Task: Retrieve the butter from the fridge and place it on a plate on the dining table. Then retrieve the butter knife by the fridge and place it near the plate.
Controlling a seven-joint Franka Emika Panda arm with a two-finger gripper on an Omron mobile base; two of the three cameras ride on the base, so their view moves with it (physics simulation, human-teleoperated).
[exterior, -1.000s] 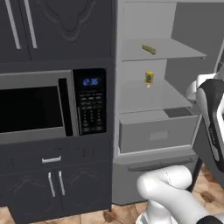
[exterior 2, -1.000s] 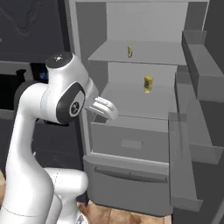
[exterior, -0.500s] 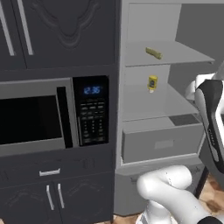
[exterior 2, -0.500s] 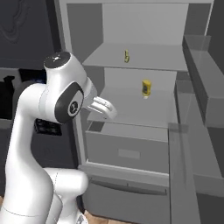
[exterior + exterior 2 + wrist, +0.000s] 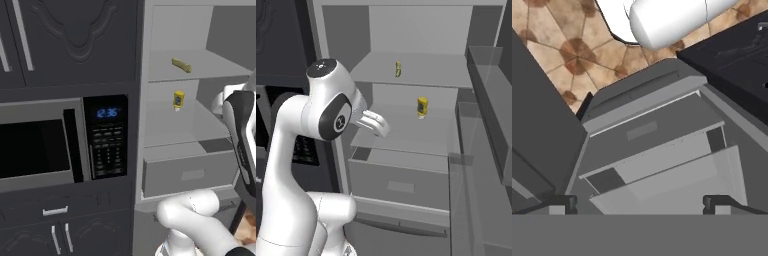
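Observation:
The fridge (image 5: 170,30) (image 5: 416,30) stands open before me. The butter (image 5: 181,64) (image 5: 398,69), a dull yellow-olive stick, lies on its upper shelf. My gripper (image 5: 640,202) is open and holds nothing; it points down over the fridge's lower drawer (image 5: 647,135), well below and in front of the butter. The arm's elbow (image 5: 331,110) rises left of the shelves. The plate, the dining table and the butter knife are out of view.
A short yellow bottle (image 5: 178,99) (image 5: 422,106) stands on the middle shelf. The grey drawer (image 5: 190,175) (image 5: 401,185) juts out below. The open door with its bins (image 5: 486,100) flanks the right. A black microwave (image 5: 35,145) sits to the left.
Both base views have shifted and the fridge looks larger and nearer: the base has driven closer. The butter and bottle rest on the same shelves. The gripper stays open.

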